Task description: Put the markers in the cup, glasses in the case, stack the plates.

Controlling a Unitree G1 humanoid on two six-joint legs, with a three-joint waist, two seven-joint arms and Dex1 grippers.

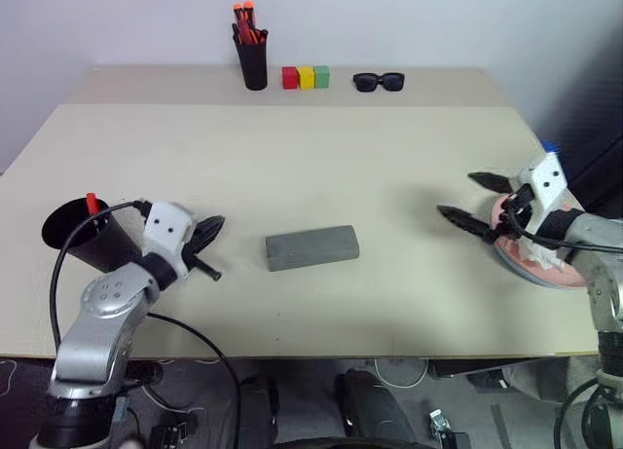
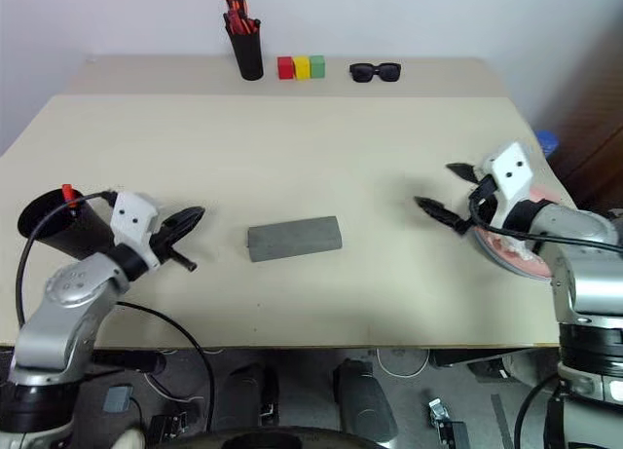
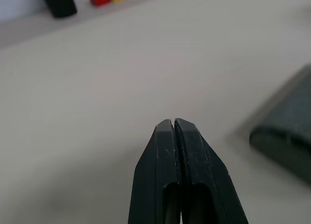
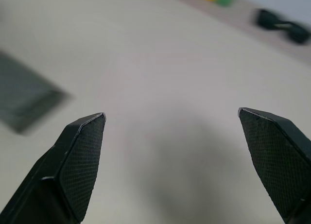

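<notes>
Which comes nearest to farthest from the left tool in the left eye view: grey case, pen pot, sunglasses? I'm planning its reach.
From the left tool:
1. Grey case, just beside it, mid-table.
2. Pen pot, far edge.
3. Sunglasses, far edge, further right.

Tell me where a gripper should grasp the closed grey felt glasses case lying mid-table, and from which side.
Probably across the short width of the grey felt oblong glasses case, near its middle, coming from above. It lies flat and closed on the beige table, long axis roughly left to right, with clear table along both long edges for the fingers.
</notes>
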